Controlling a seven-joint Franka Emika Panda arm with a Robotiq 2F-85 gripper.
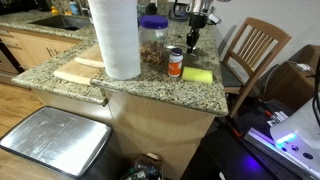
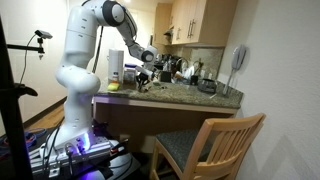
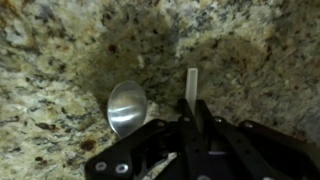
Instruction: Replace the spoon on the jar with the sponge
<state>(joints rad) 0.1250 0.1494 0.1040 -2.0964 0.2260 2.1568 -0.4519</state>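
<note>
The jar (image 1: 153,47), clear with a purple-blue lid (image 1: 153,21) and brown contents, stands on the granite counter (image 1: 150,88); nothing lies on its lid. The yellow sponge (image 1: 197,75) lies flat near the counter's front corner. My gripper (image 1: 193,38) hangs low over the counter behind the jar and sponge, seen too in an exterior view (image 2: 143,80). In the wrist view the gripper (image 3: 192,105) is shut on a thin white handle (image 3: 192,80). The spoon's shiny bowl (image 3: 127,106) sits just left of it, close over the granite.
A small orange and white dark-capped bottle (image 1: 175,63) stands between jar and sponge. A tall paper towel roll (image 1: 115,40) and a tan wooden board (image 1: 80,70) take up that end of the counter. A wooden chair (image 1: 255,50) stands beside the counter.
</note>
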